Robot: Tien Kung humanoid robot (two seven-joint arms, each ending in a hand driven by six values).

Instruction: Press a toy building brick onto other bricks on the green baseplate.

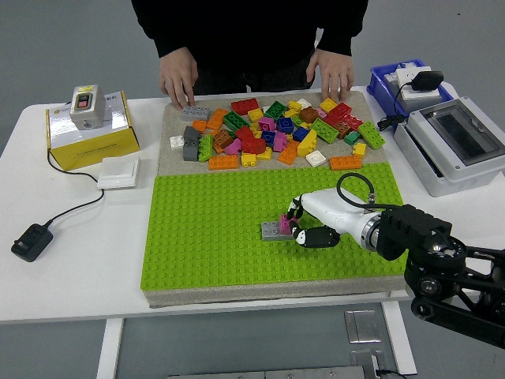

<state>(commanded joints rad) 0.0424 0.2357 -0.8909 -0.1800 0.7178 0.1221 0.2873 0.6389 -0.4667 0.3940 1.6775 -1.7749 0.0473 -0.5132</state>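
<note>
On the bright green studded baseplate (213, 229), the robot's white-shelled right hand (316, 221) has its fingers curled round a small pink plastic brick (286, 223), which sits on the right end of a flat grey brick (273, 230). Past the baseplate, a loose heap of coloured bricks (272, 134) lies on the beige mat, where a person's two hands (178, 77) rest flat.
</note>
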